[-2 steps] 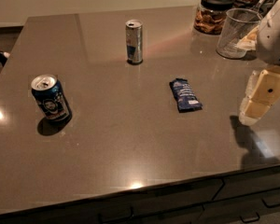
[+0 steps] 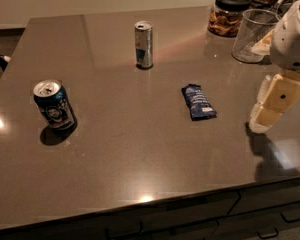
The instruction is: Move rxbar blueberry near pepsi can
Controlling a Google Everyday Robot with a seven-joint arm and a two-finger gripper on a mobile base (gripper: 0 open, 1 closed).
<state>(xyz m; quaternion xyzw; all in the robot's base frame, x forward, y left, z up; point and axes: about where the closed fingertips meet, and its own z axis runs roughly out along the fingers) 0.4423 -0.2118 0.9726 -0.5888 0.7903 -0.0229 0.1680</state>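
The rxbar blueberry (image 2: 199, 101) lies flat on the brown counter, right of centre, in a dark blue wrapper with a white label patch. The pepsi can (image 2: 53, 104) stands upright near the counter's left edge, dark blue with a silver top. My gripper (image 2: 271, 105) hangs at the right side of the counter, well above the surface, to the right of the bar and apart from it. It holds nothing that I can see.
A slim silver-and-blue can (image 2: 144, 44) stands at the back centre. A clear plastic cup (image 2: 251, 36) and a glass jar with a black lid (image 2: 228, 13) stand at the back right. The counter's front edge (image 2: 140, 201) has drawers below.
The gripper has shifted slightly left, toward the bar. The cans and the bar have not moved.
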